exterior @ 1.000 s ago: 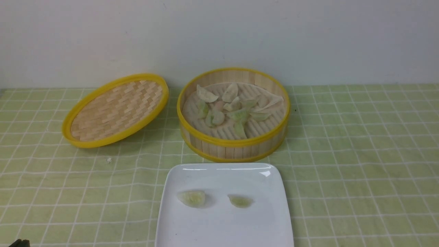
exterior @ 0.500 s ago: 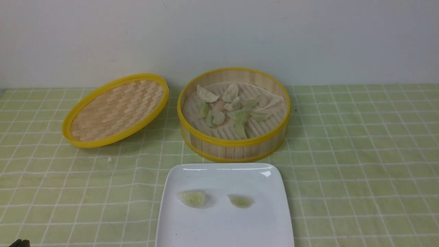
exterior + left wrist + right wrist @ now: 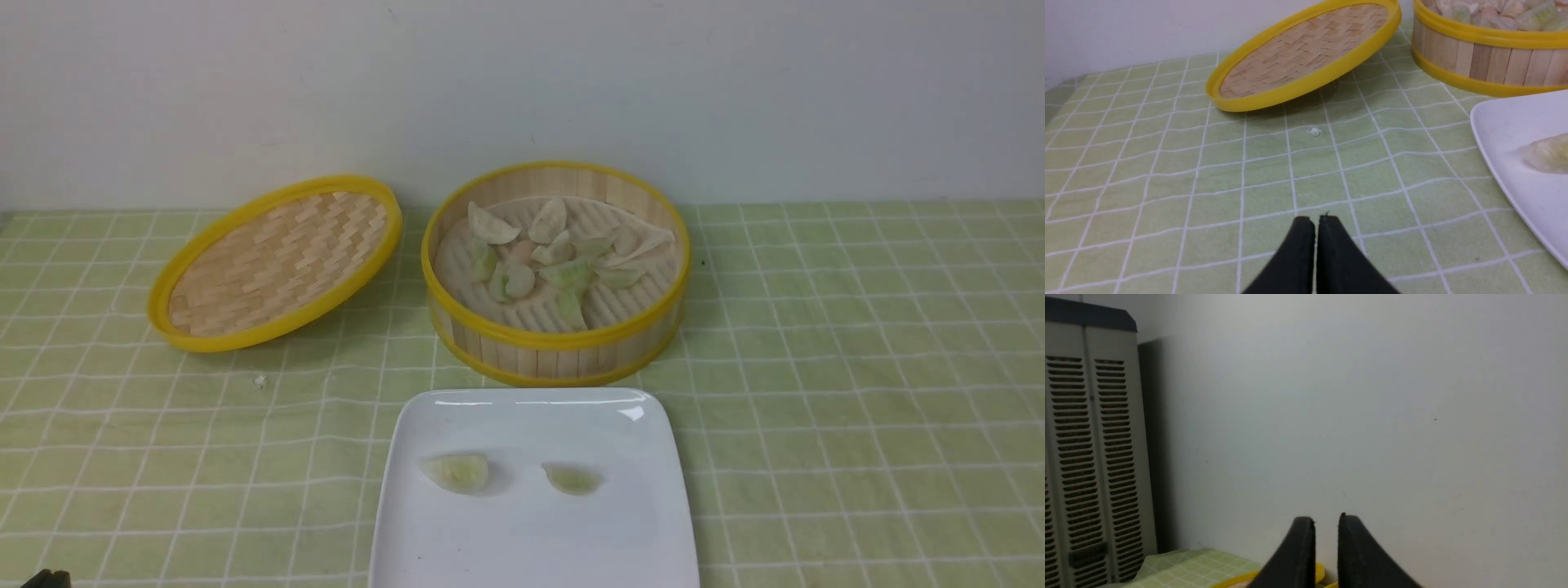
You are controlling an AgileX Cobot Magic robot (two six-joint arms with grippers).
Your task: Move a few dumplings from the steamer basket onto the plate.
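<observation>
The steamer basket [image 3: 555, 347] stands at the back centre with several pale green dumplings [image 3: 563, 273] on its slatted floor. In front of it, the white plate [image 3: 531, 543] carries two dumplings, one on its left half [image 3: 457, 472] and one near its middle [image 3: 573, 478]. My left gripper [image 3: 1315, 219] is shut and empty, low over the cloth to the left of the plate [image 3: 1527, 196], well short of the basket [image 3: 1486, 61]. My right gripper [image 3: 1327, 522] is raised and faces the wall, its jaws a narrow gap apart with nothing between them. It does not show in the front view.
The flat woven lid [image 3: 273, 261] leans tilted to the left of the basket. A small white crumb [image 3: 260, 380] lies on the green checked cloth in front of the lid. A grey louvred cabinet [image 3: 1086, 457] stands beyond the table's end.
</observation>
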